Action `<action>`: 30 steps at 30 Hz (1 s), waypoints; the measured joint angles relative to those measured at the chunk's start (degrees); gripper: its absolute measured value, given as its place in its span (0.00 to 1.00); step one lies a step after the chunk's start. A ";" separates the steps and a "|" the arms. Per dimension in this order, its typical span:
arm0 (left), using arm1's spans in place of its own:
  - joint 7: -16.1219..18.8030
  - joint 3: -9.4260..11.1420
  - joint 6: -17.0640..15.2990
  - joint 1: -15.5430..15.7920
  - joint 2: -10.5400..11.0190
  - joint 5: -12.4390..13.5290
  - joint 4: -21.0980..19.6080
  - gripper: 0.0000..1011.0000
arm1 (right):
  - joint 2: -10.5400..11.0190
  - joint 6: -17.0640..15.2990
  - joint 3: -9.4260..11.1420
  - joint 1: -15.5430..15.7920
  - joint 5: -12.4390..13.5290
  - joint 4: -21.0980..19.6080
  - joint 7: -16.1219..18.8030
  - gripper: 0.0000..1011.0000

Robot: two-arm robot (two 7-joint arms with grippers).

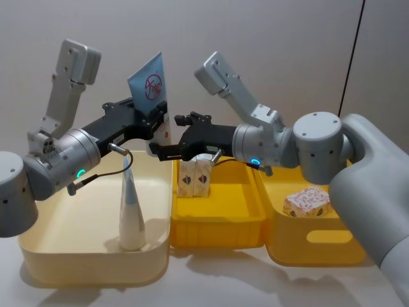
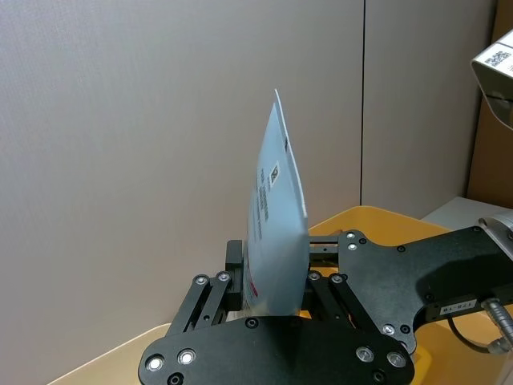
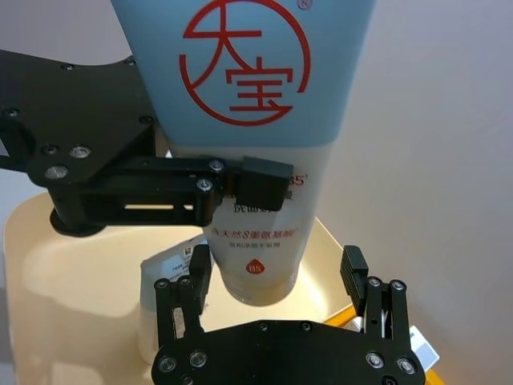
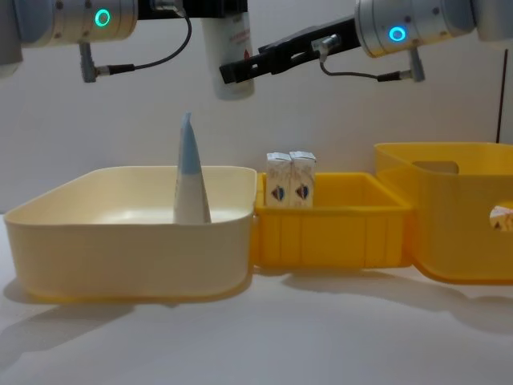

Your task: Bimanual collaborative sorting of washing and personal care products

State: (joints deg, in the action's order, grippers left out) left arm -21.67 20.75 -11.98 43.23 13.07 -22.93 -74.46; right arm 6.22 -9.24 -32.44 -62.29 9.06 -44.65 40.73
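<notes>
Left gripper (image 1: 155, 121) fingers clamped a tall light-blue squeeze tube (image 1: 151, 82), cap down, above the cream plastic bin (image 1: 64, 246) | right gripper (image 3: 276, 277) fingers wide around its cap, apparently untouching | we judged: another tube (image 1: 131, 214) binned, two small white cartons (image 1: 194, 178) in the yellow bin (image 1: 217, 230); this tube remained.

Both arms are pale grey with rounded joints and glowing teal ring lights, ending in black screw-studded grippers (thin black cables loop alongside).

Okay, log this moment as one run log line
phase: handover in air | left gripper: shut on held tube | right gripper: open around its cap end | cream bin: standing tube | yellow bin: two cartons
</notes>
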 joint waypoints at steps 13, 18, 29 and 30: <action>0.68 0.50 -0.15 0.14 0.33 -0.30 -0.20 0.34 | -0.88 0.26 -0.74 -1.10 1.01 1.70 1.41 0.99; 0.98 0.64 -0.23 0.17 0.51 -0.47 -0.32 0.34 | -1.09 0.28 -0.94 -1.31 1.33 1.98 1.54 0.99; 1.42 0.85 -0.31 0.13 0.88 -0.82 -0.68 0.34 | -1.66 0.22 -1.24 -1.56 2.14 2.50 1.61 0.99; 1.43 0.86 -0.31 0.12 0.90 -0.85 -0.72 0.34 | -1.76 0.21 -1.29 -1.60 2.22 2.56 1.61 0.99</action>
State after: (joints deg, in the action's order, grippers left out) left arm -20.23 21.61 -12.30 43.35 13.97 -23.78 -75.18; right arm 4.47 -9.02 -33.73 -63.89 11.29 -42.09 42.35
